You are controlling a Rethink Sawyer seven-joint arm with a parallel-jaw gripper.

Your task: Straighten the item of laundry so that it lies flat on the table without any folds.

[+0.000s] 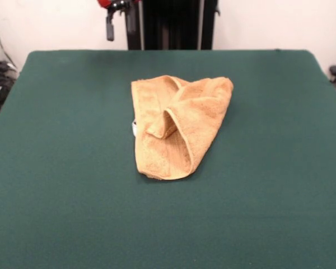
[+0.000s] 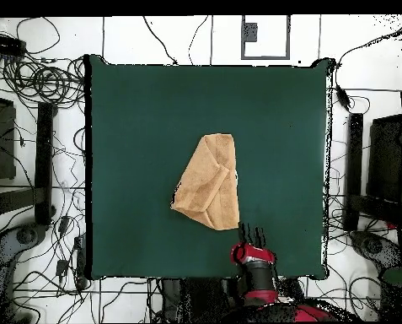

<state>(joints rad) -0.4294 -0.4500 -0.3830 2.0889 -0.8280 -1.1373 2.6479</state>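
The golden-tan towel lies crumpled near the middle of the dark green table. It is folded over itself into a rough triangle, with a raised fold in its centre and a small white tag at its left edge. In the overhead view the towel sits on the table slightly towards the robot's side. My gripper hangs at the table's far edge, drawn back above the surface and apart from the towel. It also shows in the overhead view, just beside the towel's nearest corner. It holds nothing.
The black pedestal stands behind the table's far edge. Cables and black equipment lie on the floor around the table. The table edges show on all sides in the overhead view.
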